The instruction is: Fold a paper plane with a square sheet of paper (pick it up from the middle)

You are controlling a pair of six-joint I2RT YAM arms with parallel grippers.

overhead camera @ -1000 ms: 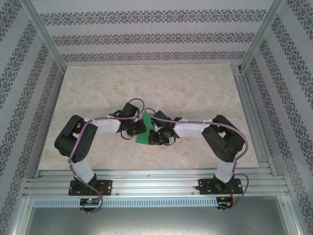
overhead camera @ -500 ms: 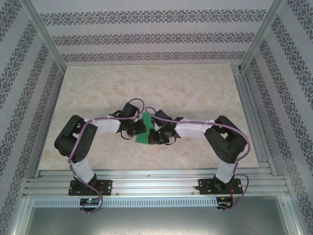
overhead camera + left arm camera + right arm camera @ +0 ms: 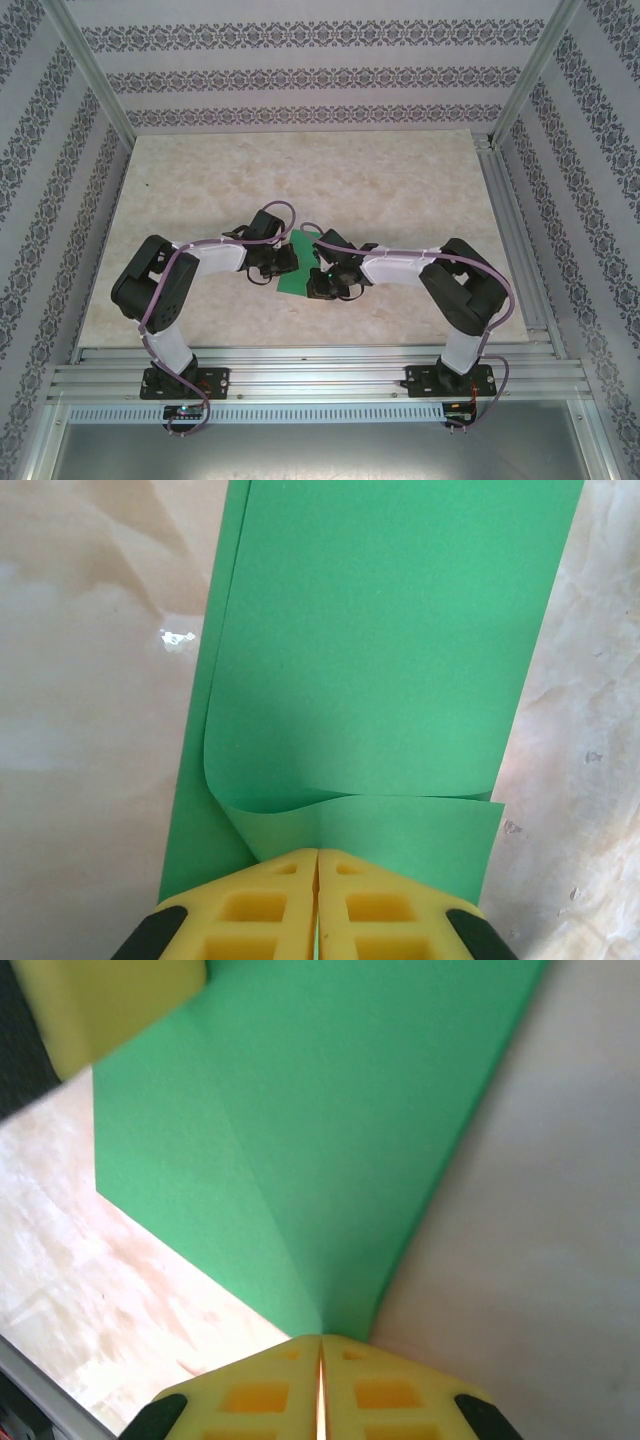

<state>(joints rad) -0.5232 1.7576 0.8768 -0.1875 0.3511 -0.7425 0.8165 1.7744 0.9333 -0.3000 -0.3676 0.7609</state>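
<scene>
1. Top external view: both arms bend inward over the table, and their wrists meet near its middle, a little toward the near edge. The square sheet of paper shows between them as a narrow green strip running from far right to near left (the wrists cover much of it). The left pincer sits at the strip's left side. The right pincer is at its near right end. From this height I cannot tell how either pincer's jaws stand.

2. Left wrist view: the left pincer's yellow fingers are pressed together, clamped on the near edge of the green sheet. The sheet is doubled here. An upper layer curls back over a lower one with a soft rolled bend on the left, not a sharp crease. The lower layer peeks out along the left side and just ahead of the fingertips. Pale marbled table shows on both sides. I cannot tell whether the paper rests on the table or hangs just above it.

3. Right wrist view: the right pincer's yellow fingers are closed flush, pinching a pointed corner of the sheet. A faint crease runs up from that corner through the green. One yellow finger of the left pincer sits in the upper left corner, at the sheet's far edge.
</scene>
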